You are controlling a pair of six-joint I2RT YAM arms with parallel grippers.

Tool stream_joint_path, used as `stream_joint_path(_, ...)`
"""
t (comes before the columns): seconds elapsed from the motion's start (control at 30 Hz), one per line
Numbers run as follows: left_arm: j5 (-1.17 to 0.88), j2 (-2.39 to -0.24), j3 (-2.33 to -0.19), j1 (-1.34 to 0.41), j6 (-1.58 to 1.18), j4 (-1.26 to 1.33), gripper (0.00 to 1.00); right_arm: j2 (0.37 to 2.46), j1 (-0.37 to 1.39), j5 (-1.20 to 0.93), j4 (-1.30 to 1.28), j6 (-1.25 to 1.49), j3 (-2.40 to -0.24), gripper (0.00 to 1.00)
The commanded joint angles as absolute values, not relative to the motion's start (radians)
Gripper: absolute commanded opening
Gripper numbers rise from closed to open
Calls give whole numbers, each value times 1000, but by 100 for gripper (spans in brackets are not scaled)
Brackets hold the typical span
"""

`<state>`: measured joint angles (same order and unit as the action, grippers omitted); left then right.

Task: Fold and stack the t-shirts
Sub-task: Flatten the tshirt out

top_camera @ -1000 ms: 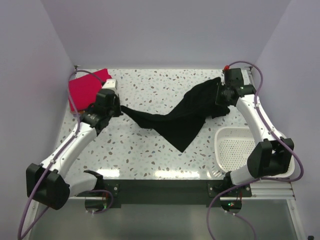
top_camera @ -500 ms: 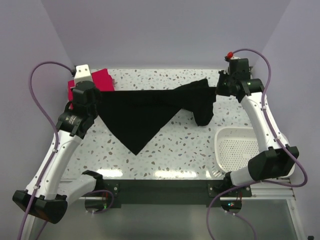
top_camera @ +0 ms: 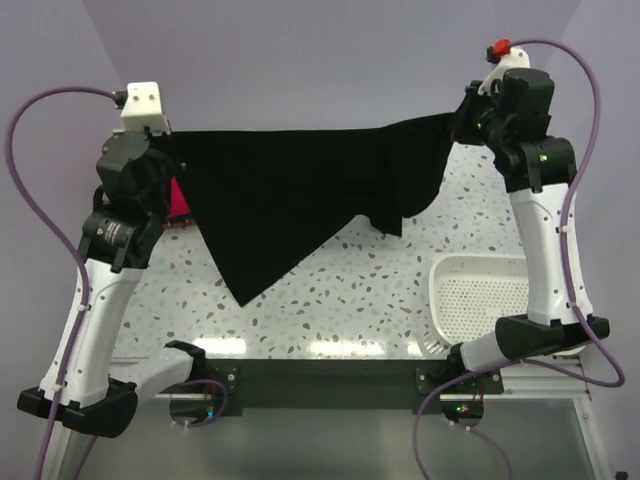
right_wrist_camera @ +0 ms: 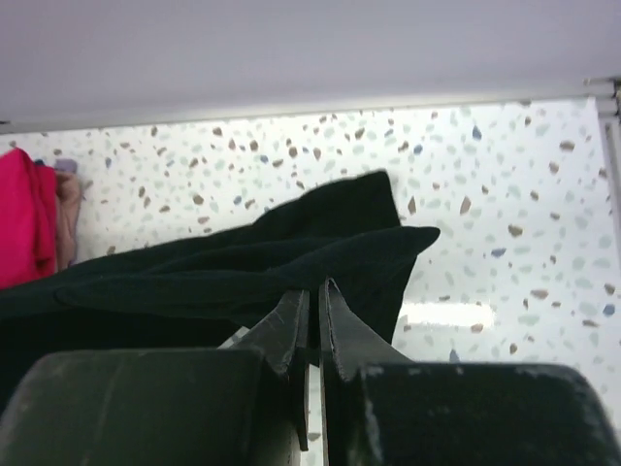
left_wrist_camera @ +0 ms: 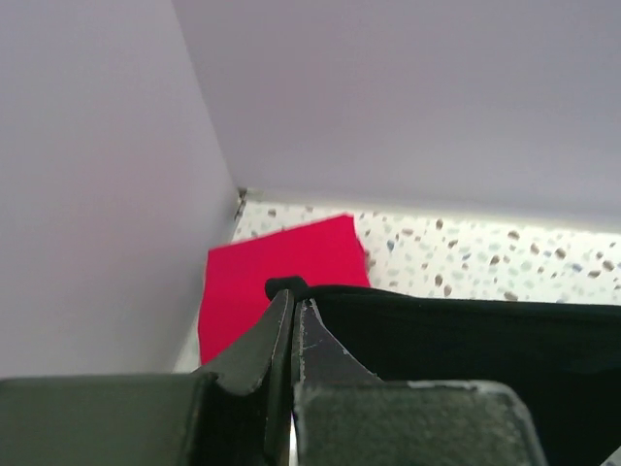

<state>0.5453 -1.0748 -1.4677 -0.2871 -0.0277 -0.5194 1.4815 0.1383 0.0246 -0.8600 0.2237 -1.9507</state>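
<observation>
Holding a black soft-cloth t-shirt (top_camera: 290, 200) stretched in the air between both arms, over the table.
- Left gripper (left_wrist_camera: 294, 303): jaws pinched together on one top corner of the cloth.
- Right gripper (right_wrist_camera: 312, 291): jaws closed on the opposite end, which is bunched rather than flat.
- The shirt hangs down to a point left of centre.

Progress, as judged: a bright pinkish-red folded t-shirt (left_wrist_camera: 281, 262) lies in the far-left corner, likely the start of the stack. The black one is still unfolded and has yet to be laid out, folded and stacked.

Surface: white speckled stone-pattern tabletop (top_camera: 400, 290), with a white plastic mesh basket (top_camera: 480, 295) at near right.

Room: plain pale lilac walls (top_camera: 320, 60) on three sides.
</observation>
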Motion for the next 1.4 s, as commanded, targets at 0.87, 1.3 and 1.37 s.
stream_joint_path(0.87,204,-1014,-1988,-268,184,-479,0,1176,127,-75,-704,35,-2318,0)
stream_joint_path(1.3,393,-1212,-1772,-268,235,-439,0,1425,127,-45,-627,17,-2140,0)
stream_joint_path(1.37,393,-1213,-1775,-268,239,-442,0,1436,126,-34,-633,6,-2157,0)
